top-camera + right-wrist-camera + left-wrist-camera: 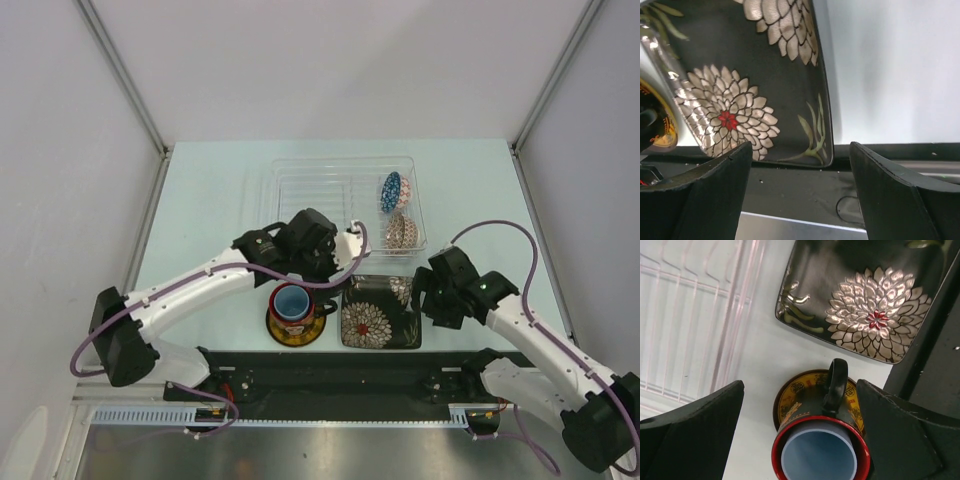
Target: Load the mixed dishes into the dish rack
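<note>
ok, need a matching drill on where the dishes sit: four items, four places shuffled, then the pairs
Items
1. light-blue cup
2. black mug
3. square plate
4. blue-patterned bowl

Places
A. in the dish rack, up on edge
B. flat on the table, right of the saucer
C. inside the mug
D. standing on the saucer

Pairs: 1-C, 2-D, 3-B, 4-A

lab test booth, plain white wall panels [330,60], metal corner posts [122,75], pale tabletop [205,200], bolted-down robot arms [200,285]
</note>
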Robot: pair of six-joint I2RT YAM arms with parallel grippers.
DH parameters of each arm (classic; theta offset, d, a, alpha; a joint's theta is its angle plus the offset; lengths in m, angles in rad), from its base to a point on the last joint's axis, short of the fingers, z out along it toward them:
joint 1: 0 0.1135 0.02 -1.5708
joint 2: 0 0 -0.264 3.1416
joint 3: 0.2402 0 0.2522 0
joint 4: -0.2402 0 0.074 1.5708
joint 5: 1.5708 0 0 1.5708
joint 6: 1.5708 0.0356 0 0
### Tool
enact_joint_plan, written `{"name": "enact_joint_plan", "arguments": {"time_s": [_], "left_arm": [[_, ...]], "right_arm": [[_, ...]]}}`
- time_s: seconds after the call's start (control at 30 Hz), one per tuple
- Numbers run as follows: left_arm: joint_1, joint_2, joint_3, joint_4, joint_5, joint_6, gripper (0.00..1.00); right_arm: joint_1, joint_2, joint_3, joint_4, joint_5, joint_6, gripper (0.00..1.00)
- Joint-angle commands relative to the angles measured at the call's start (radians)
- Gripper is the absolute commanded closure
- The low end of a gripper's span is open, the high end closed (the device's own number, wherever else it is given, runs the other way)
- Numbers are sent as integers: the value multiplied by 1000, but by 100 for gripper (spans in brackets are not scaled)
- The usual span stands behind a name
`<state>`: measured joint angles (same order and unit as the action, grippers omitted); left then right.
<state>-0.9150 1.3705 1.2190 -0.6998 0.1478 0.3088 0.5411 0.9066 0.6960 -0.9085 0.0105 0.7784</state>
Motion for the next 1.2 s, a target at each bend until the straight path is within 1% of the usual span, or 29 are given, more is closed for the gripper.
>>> {"name": "enact_joint_plan", "arguments": {"time_s": [0.0, 0.13, 0.27, 0.33, 0.4, 0.57, 0.93, 1.17], "left_arm": [[-35, 19, -58, 91, -40, 91, 0], [-44, 50, -79, 120, -34, 105, 0], [-70, 91, -61, 132, -5, 93, 0], [-96, 134, -62, 158, -45, 118, 0], [-101, 162, -67, 171, -53, 137, 0], [-104, 185, -122, 212, -62, 156, 0], [-113, 275, -180, 278, -109, 220, 0], [-113, 320, -196, 306, -131, 269, 0]], "right_arm": [[-50, 21, -58, 109, -95, -4, 17], [-108, 83, -99, 175, -147, -39, 17], [-124, 123, -113, 229, -161, -42, 18], [-128, 135, -124, 243, -159, -41, 18], [-133, 144, -136, 258, -156, -39, 18], [-153, 144, -147, 269, -165, -31, 19], [-170, 182, -151, 304, -233, -15, 19], [-181, 192, -158, 303, -215, -10, 18]]}}
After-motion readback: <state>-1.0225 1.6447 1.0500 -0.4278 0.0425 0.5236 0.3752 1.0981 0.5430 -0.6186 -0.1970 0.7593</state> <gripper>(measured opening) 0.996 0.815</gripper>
